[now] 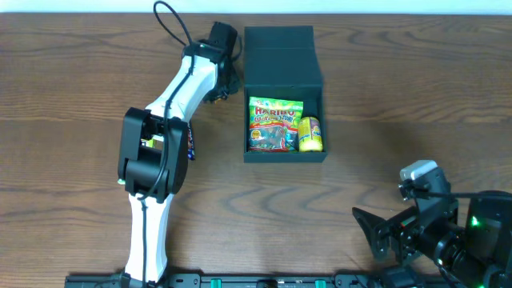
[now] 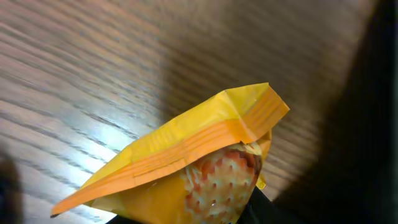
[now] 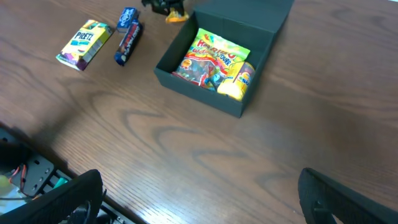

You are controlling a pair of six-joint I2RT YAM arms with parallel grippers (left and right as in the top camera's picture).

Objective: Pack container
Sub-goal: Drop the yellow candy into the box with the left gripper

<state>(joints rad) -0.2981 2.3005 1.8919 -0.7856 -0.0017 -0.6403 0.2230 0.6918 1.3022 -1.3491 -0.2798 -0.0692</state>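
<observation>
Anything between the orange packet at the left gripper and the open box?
Nothing visible. The left gripper and the orange packet sit just outside the container, by its left wall. Inside, a Haribo bag and a yellow pack cover most of the floor, so the packet would probably land on top.

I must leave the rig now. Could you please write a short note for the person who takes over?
Left gripper: at the orange snack packet, beside the container's left wall. It grips the packet.
Right gripper: jaws wide open, empty, far from the items.
Container: open, lid folded back.
Done: gummy bag and yellow packet are inside.
Left: orange packet, Pretz box and two blue items, all three on the table; then probably close the lid.
</observation>
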